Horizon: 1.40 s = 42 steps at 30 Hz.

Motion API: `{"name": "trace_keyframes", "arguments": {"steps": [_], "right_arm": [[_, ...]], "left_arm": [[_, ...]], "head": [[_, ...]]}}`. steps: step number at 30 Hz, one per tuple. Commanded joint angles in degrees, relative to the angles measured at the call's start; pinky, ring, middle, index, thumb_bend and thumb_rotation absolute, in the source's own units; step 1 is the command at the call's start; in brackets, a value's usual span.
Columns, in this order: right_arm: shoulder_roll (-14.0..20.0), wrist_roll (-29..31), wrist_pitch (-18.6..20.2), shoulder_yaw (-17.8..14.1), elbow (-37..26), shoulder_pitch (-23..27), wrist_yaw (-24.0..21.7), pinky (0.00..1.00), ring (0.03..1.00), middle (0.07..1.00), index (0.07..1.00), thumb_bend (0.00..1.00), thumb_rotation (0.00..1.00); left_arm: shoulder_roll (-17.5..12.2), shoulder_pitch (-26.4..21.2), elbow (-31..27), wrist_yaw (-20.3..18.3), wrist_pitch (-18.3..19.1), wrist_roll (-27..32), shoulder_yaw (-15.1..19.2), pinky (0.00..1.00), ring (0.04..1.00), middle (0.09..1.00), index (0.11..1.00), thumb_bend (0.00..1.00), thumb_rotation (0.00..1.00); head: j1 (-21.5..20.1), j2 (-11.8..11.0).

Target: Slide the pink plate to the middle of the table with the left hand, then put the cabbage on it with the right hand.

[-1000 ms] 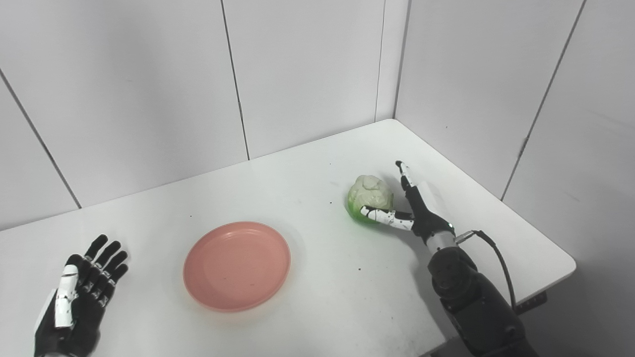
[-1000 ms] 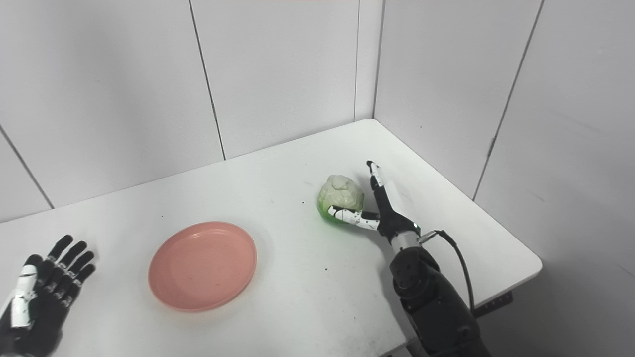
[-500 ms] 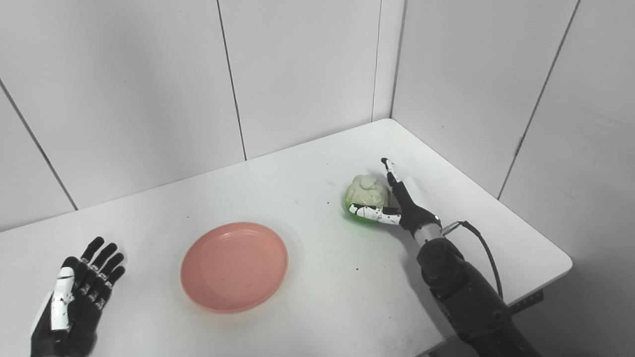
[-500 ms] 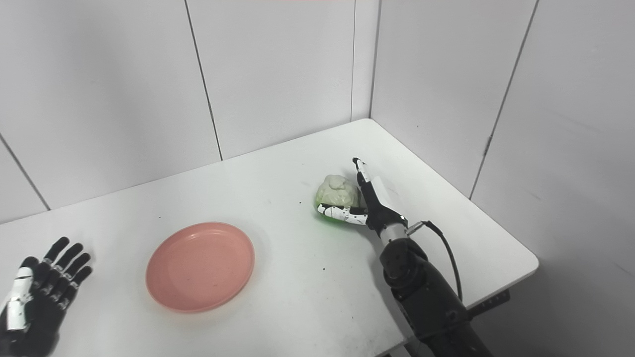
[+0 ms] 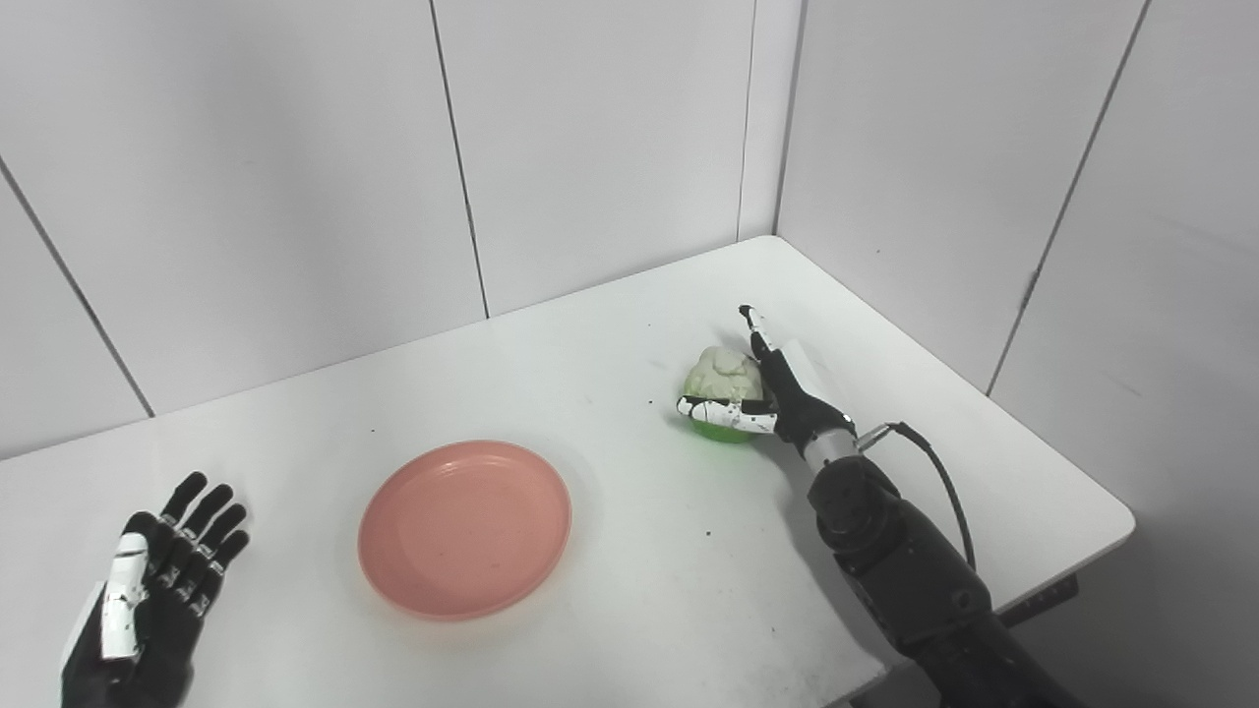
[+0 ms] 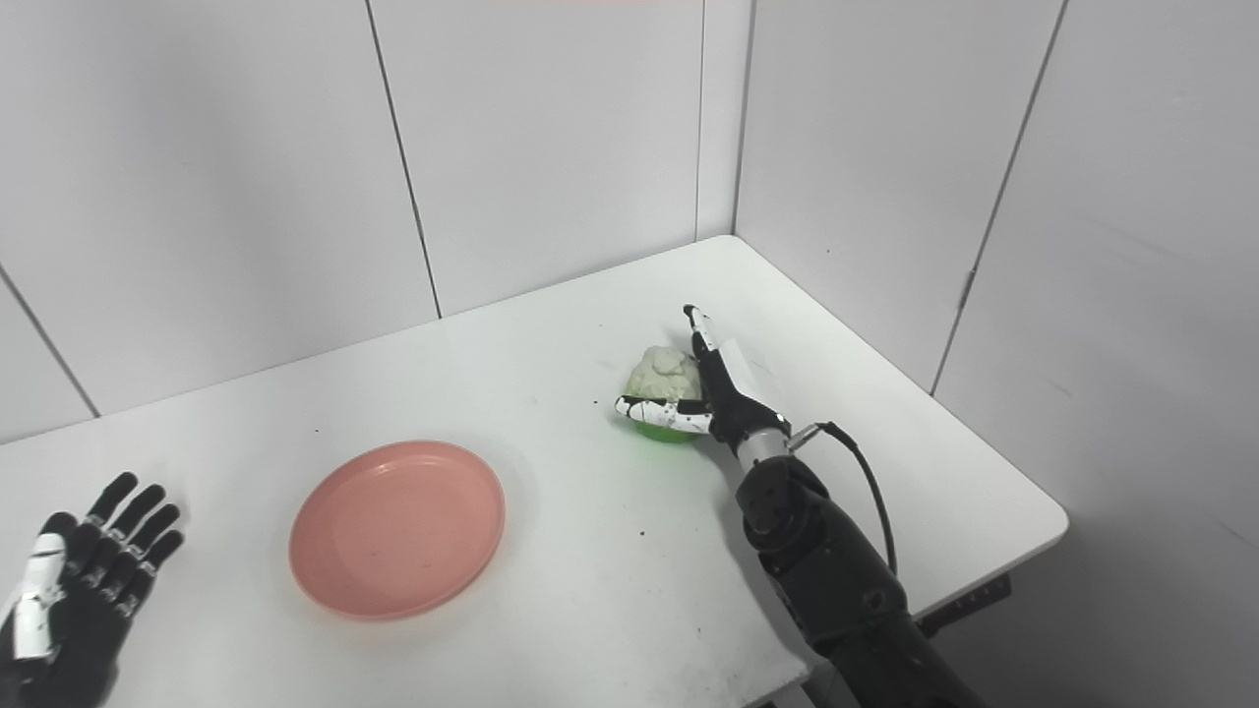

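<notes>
- The round, shallow pink plastic plate (image 5: 464, 528) lies flat on the white table (image 5: 610, 324), left of the table's middle in both views, with nothing on it.
- The small pale cabbage with a bright green base (image 5: 723, 382) sits on the table right of the middle, well apart from the pink plate.
- The black-and-white right hand (image 5: 777, 398) is at the cabbage's right side, its palm against it.
- The right hand's thumb crosses the near, lower face of the cabbage, touching it, and its fingers (image 5: 755, 329) stretch straight past the far side.
- The right hand is not wrapped around the cabbage; its fingers are straight and close together and hold nothing.
- The cabbage's green base rests on the table surface.
- The black left hand (image 5: 148, 600) lies near the table's left front corner, palm up, well apart from the plate.
- The left hand's fingers are extended and fanned out, holding nothing.
- A black cable (image 5: 934, 472) loops from the right wrist along the forearm.
</notes>
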<state>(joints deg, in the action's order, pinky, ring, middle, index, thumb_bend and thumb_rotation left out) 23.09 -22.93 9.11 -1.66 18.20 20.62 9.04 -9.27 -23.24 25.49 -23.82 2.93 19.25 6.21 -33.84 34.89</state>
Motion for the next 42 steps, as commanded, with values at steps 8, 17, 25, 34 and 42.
{"name": "trace_keyframes", "arguments": {"steps": [8, 17, 25, 34, 42], "right_arm": [[2.1, 1.0, -0.9, 1.7, 2.6, 4.4, -3.1, 0.84, 0.912, 0.941, 0.972, 1.00, 0.46], [1.8, 2.2, 1.3, 2.0, 4.5, 5.8, -5.3, 0.61, 0.631, 0.661, 0.668, 0.95, 0.02], [2.9, -1.0, 5.6, 5.9, 5.1, 7.2, -6.7, 0.39, 0.406, 0.501, 0.516, 0.52, 0.00], [2.5, -1.7, 7.4, 5.5, 2.8, 7.6, -4.9, 0.37, 0.395, 0.491, 0.529, 0.52, 0.00], [2.1, -1.0, 9.7, 3.5, -2.2, 8.0, -5.0, 0.36, 0.388, 0.487, 0.535, 0.51, 0.00]], "left_arm": [[0.1, 0.5, 0.1, -0.6, 0.6, 0.8, -0.6, 0.95, 0.925, 0.935, 0.920, 0.46, 1.00], [0.0, 0.7, 0.1, -1.6, -0.5, 0.7, -1.2, 0.96, 0.937, 0.955, 0.937, 0.47, 1.00], [0.1, 0.8, -0.4, -1.5, -0.4, 0.8, -1.3, 0.96, 0.941, 0.956, 0.939, 0.46, 1.00], [0.5, 1.0, -0.9, -0.9, -0.2, 0.6, -1.5, 0.96, 0.943, 0.960, 0.944, 0.46, 1.00], [1.0, 1.4, -1.7, -0.2, -0.6, -0.1, -2.0, 0.95, 0.941, 0.951, 0.946, 0.45, 1.00]], "head": [[0.7, 0.2], [1.5, 0.8], [2.0, 1.1], [3.4, 1.1], [5.4, 1.1]]}}
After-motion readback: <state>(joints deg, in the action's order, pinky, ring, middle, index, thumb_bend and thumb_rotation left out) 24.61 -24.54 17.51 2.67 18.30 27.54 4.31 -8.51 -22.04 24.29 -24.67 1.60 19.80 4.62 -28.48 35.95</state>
